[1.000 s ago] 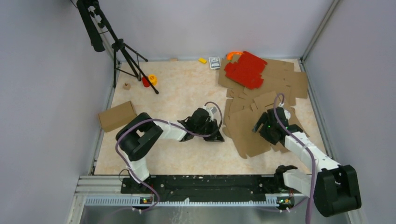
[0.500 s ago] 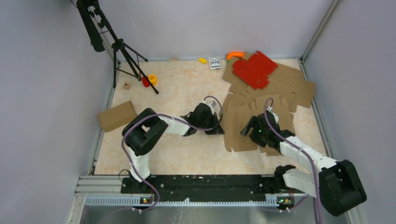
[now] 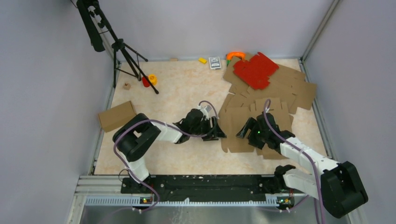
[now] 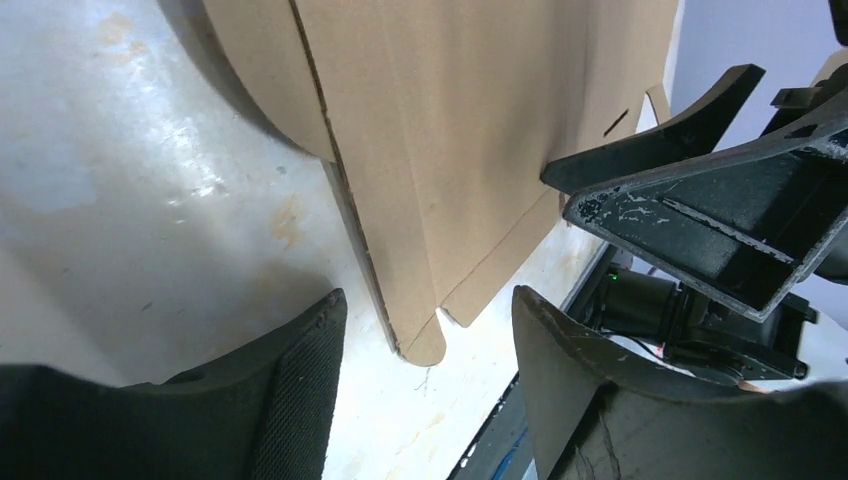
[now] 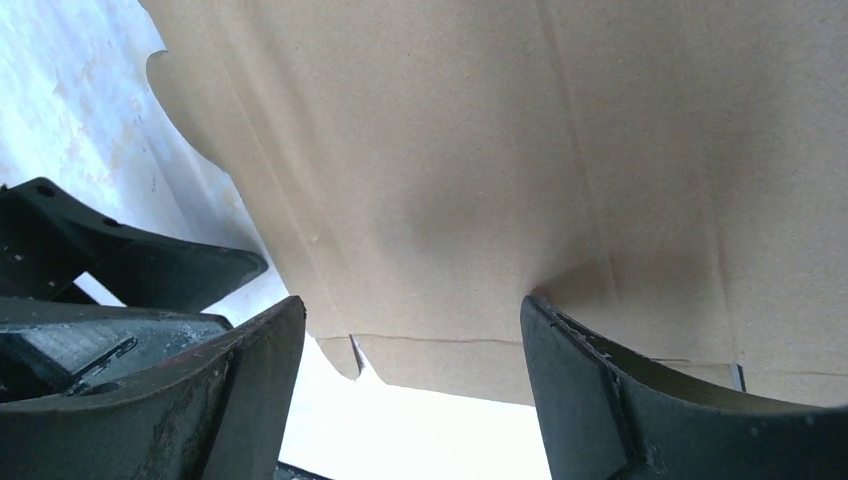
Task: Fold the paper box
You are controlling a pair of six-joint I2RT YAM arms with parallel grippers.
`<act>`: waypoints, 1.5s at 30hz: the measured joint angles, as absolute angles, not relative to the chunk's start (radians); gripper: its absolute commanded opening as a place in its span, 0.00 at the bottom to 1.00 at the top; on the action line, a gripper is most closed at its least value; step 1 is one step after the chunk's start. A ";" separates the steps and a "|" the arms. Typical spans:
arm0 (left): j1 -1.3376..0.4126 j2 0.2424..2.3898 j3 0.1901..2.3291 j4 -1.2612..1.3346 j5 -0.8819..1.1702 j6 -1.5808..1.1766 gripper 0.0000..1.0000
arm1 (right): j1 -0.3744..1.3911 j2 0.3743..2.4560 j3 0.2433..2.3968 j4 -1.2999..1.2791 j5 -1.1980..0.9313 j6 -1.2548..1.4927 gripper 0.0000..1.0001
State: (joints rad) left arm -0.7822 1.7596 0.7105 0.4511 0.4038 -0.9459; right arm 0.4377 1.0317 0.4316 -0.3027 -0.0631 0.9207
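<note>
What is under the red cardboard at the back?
Flat brown cardboard sheets lie under the red cardboard. The parts it covers are hidden.

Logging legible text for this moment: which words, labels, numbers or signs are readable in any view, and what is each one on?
No text can be read in any view.
On the small dark packet at the table's far edge: a pale print, too small to read.
On the paper box, the red cardboard sheet and the folded brown box: plain surfaces, no print visible.
</note>
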 measured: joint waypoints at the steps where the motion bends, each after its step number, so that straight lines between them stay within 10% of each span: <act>1: -0.781 1.769 0.710 0.467 0.415 -0.958 0.64 | 0.438 1.032 0.431 -0.302 -0.067 0.921 0.78; 14: -0.783 1.850 0.746 0.586 0.416 -0.971 0.66 | 0.439 0.977 0.392 -0.300 -0.074 0.937 0.78; 20: -0.777 1.857 0.716 0.643 0.422 -0.944 0.34 | 0.439 0.978 0.390 -0.299 -0.075 0.945 0.78; 28: -0.768 1.875 0.622 0.913 0.512 -1.006 0.19 | 0.439 0.974 0.374 -0.269 -0.086 0.962 0.78; 45: -0.768 1.858 0.691 0.685 0.410 -0.970 0.59 | 0.439 0.931 0.376 -0.305 -0.064 0.943 0.78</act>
